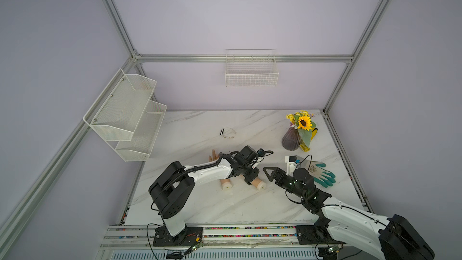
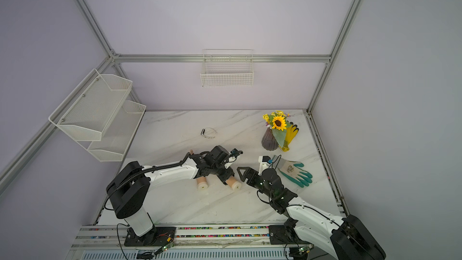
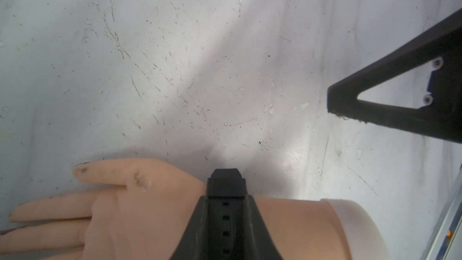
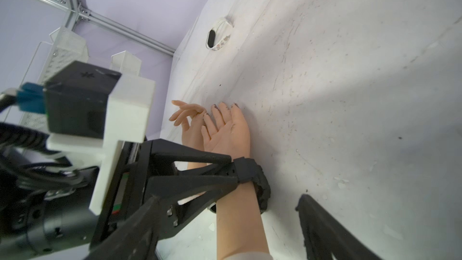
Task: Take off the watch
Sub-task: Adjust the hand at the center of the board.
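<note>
Lilac walls (image 1: 250, 8), marble tabletop (image 1: 200, 203), white mesh shelves (image 1: 120, 111).

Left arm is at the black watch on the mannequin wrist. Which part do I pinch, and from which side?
Pinch the black watch by its holed strap, across the strap's width, coming down from above the mannequin wrist. The arm lies flat on the table, so only that upper run is exposed. The left gripper flanks it there.

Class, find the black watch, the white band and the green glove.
black watch (image 4: 252, 171): right wrist view, strap on wrist.
white band (image 4: 213, 36): right wrist view, dark face.
green glove (image 1: 325, 177): a top view, fingers.
</note>
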Controlling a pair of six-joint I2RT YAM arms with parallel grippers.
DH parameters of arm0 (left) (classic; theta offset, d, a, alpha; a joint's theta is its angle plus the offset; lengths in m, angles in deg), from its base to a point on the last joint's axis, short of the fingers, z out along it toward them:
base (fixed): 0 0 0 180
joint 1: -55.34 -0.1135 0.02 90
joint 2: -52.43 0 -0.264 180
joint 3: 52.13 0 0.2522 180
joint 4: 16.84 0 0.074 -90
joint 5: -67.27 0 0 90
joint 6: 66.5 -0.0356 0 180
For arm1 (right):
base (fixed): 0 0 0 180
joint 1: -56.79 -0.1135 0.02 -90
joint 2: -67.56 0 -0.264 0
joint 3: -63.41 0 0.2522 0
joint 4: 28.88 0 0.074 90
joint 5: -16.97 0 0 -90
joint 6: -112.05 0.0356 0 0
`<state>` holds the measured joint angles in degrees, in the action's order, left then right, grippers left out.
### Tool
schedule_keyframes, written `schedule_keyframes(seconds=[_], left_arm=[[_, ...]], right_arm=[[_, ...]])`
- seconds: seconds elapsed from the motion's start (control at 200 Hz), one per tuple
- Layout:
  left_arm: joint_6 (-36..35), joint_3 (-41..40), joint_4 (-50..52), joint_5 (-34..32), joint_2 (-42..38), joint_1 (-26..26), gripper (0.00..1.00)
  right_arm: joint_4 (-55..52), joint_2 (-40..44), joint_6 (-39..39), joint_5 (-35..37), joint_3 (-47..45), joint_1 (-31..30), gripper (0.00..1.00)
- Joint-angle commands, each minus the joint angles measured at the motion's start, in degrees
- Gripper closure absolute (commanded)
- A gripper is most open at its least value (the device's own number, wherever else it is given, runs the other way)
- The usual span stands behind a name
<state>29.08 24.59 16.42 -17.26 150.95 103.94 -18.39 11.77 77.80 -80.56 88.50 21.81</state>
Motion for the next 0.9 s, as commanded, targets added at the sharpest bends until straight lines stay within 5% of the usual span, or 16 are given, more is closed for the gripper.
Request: schedule_keyframes(seconds=[0.0, 0.34, 0.615, 0.895], left_arm=[[1.6, -1.3, -3.8, 2.5, -3.1, -1.0, 0.92], [2.8, -2.9, -6.9, 4.0, -3.9, -1.6, 0.96], [5.6, -5.9, -10.7, 2.7, -6.6, -2.9, 0.99], [8.0, -9.5, -15.7, 2.7, -9.6, -4.3, 1.0]], right_arm=[[8.9, -0.8, -1.5, -5.3, -2.8, 0.2, 0.12], [20.1, -17.1, -1.6, -10.8, -1.7, -2.7, 0.21], [24.6, -29.7, 1.9, -11.0, -0.1, -4.3, 0.46], [20.8, -31.5, 9.3, -4.1, -1.2, -4.2, 0.62]])
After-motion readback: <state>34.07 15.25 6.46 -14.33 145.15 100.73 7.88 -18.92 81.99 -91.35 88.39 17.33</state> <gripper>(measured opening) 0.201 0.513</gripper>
